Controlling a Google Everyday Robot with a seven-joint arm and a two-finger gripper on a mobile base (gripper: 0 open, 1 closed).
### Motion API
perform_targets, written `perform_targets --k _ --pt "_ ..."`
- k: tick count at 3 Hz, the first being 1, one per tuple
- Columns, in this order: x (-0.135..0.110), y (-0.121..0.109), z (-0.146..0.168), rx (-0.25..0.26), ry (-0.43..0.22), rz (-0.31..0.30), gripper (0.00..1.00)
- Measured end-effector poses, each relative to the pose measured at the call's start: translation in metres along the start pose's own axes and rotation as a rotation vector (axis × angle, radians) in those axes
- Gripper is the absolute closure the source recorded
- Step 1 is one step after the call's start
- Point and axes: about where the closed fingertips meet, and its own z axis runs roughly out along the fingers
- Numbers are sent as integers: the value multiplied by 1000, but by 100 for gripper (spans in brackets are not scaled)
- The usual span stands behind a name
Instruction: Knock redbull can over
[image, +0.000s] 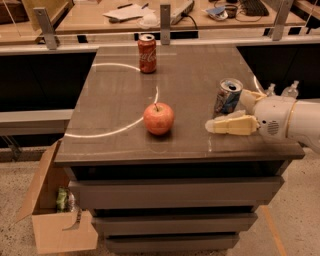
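Observation:
The redbull can (228, 95), slim, silver and blue with a shiny top, stands near the right edge of the dark table (120, 95), leaning slightly. My gripper (227, 112) reaches in from the right at table height. Its near cream finger (231, 125) lies across the front of the can's base, and the far finger (250, 97) shows just right of and behind the can. The fingers stand apart with the can between them, and the near one hides the can's base.
A red apple (158, 118) sits at the table's middle front. A red cola can (147, 53) stands at the back. An open cardboard box (55, 210) sits on the floor at the lower left. Drawers (175, 192) are below the tabletop. A cluttered desk (150, 12) lies behind.

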Motion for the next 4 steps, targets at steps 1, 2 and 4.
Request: perform_targets --k 1,2,4 --pt "0 4 6 -27 -13 -1 37" --pt "-8 -1 8 7 22 -71 68" --pt "-45 -35 6 189 69 -479 100"
